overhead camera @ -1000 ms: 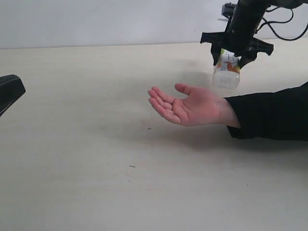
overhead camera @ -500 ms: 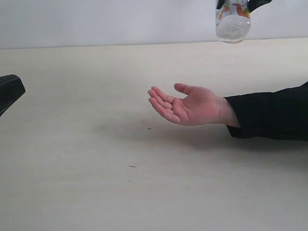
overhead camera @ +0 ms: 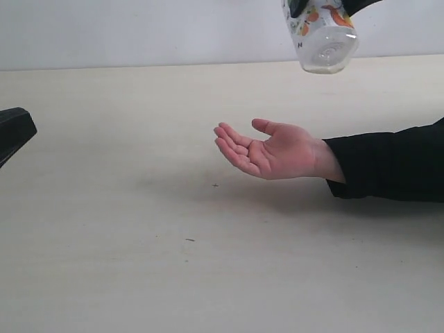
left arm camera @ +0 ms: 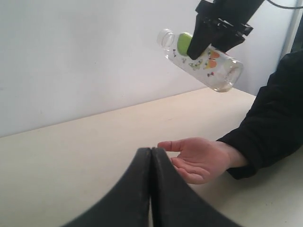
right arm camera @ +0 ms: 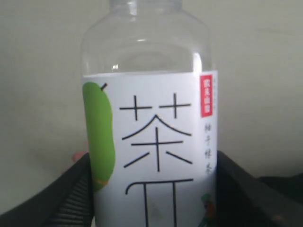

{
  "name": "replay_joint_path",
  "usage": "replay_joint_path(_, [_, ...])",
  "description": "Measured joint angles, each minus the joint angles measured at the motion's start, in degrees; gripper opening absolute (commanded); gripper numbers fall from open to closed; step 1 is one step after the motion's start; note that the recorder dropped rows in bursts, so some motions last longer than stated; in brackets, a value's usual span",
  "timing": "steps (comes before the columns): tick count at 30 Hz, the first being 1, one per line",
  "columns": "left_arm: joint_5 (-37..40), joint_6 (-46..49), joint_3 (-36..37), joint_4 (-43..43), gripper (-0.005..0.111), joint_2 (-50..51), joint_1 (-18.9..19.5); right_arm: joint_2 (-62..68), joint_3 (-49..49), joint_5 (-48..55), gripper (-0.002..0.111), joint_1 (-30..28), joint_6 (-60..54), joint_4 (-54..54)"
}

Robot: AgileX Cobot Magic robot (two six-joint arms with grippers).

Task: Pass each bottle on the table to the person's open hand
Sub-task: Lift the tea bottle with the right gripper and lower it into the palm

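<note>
At left, the left gripper (left arm camera: pixel 151 153) sits shut and empty over the table (overhead camera: pixel 139 243). At centre, the person's open hand (overhead camera: pixel 274 151) lies palm-up. High above it, the right gripper (left arm camera: pixel 211 47) clamps the tilted bottle (overhead camera: pixel 320 38), jaws wide. Released from there, the bottle could bounce off the palm.

My left gripper (left arm camera: pixel 151 150) sits high with its jaws pressed together. My right gripper (left arm camera: pixel 210 45) hangs up high, squeezing a bottle (left arm camera: pixel 221 71).

A plain wall (overhead camera: pixel 139 31) (greyish-white, evenly lit) fills the whole background on the scene's far side.
</note>
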Motion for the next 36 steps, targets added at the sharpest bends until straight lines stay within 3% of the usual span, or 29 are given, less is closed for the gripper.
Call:
replay_joint_path(7, [0.00,0.00,0.00,0.00,0.000,0.00,0.00,-6.03,13.08,0.12,0.000,0.37,-1.42,1.98])
replay_joint_path(13, [0.00,0.00,0.00,0.00,0.000,0.00,0.00,-6.94,18.78,0.12,0.000,4.08,-2.24,1.59])
replay_joint_path(20, [0.00,0.00,0.00,0.00,0.000,0.00,0.00,-6.32,20.34,-4.75,0.000,7.44,-0.25,1.97])
replay_joint_path(36, [0.00,0.00,0.00,0.00,0.000,0.00,0.00,4.47,20.46,-12.74,0.000,7.56,0.87,4.17])
